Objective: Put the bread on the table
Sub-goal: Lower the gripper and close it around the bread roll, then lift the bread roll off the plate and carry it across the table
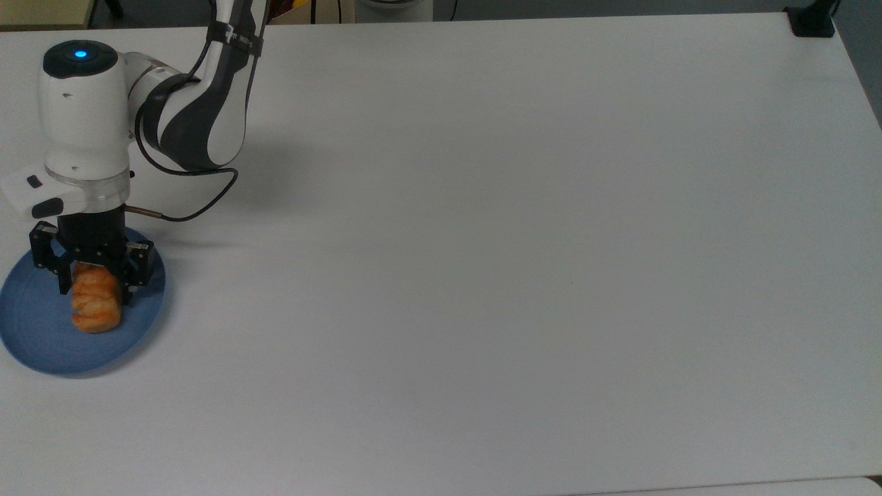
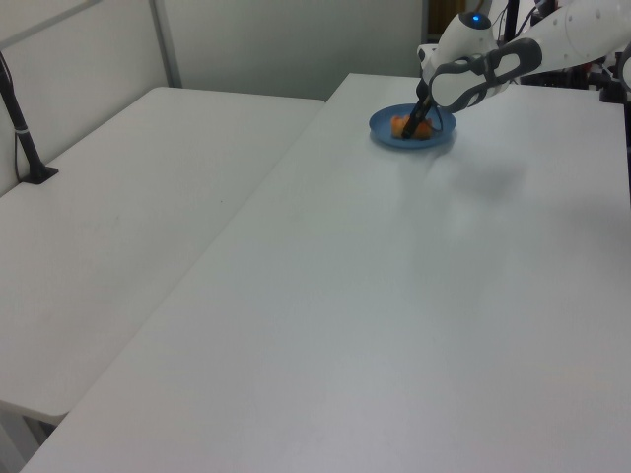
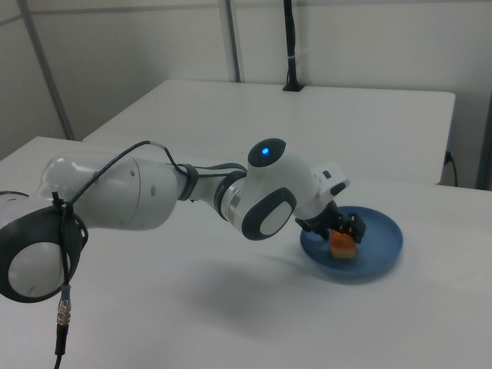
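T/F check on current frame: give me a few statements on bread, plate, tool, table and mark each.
1. The bread lies on the blue plate. True.
2. The tool has a finger on each side of the bread. True.
3. The bread rests directly on the table. False: it is on the plate.
4. The plate sits at the top view's right edge. False: it is at the top view's left edge.
5. The tool is over the table's middle. False: it is over the plate.

small oblong golden-orange bread roll [image 1: 96, 307]: had pale streaks on top | round plate [image 1: 41, 344]: was blue | big flat table [image 1: 524, 241]: was plain white | two-finger gripper [image 1: 94, 286]: was black | robot arm [image 1: 196, 110]: was white and dark grey
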Motion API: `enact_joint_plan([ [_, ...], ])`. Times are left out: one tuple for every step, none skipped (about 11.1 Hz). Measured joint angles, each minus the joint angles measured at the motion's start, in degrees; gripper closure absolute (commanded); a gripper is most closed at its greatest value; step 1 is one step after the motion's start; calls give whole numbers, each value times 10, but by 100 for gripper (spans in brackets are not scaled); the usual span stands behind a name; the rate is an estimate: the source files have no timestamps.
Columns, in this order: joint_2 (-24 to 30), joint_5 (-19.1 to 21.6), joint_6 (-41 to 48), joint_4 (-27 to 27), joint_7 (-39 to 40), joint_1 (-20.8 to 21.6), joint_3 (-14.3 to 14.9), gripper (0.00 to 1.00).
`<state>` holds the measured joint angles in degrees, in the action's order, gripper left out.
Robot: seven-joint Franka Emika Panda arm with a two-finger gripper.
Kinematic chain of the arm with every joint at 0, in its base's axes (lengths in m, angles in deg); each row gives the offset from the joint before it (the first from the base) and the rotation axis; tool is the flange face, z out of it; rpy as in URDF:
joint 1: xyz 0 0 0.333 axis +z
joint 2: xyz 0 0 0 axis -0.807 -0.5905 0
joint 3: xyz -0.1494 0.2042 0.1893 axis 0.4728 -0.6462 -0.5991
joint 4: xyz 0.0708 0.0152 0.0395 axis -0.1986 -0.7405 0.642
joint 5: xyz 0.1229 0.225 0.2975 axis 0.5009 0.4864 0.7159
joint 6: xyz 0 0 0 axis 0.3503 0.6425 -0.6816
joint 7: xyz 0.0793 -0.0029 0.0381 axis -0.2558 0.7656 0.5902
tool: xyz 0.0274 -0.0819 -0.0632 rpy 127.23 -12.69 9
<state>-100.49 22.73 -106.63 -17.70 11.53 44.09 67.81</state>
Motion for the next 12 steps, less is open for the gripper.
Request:
enact_joint_plan([
  [-6,0,-13,0,1,0,0,58],
  [-11,0,-25,1,1,0,0,67],
  [-12,0,-26,2,1,0,0,75],
  [-12,0,-26,4,1,0,0,84],
  [-12,0,-26,5,4,0,0,92],
  [-12,0,-26,6,6,0,0,97],
  [-12,0,-26,6,6,0,0,98],
  [-12,0,-26,7,6,0,0,99],
  [-12,0,-26,9,6,0,0,100],
  [-10,0,-26,14,6,0,0,100],
  [-5,1,-27,18,6,-1,0,100],
  [7,2,-27,21,6,-1,0,100],
])
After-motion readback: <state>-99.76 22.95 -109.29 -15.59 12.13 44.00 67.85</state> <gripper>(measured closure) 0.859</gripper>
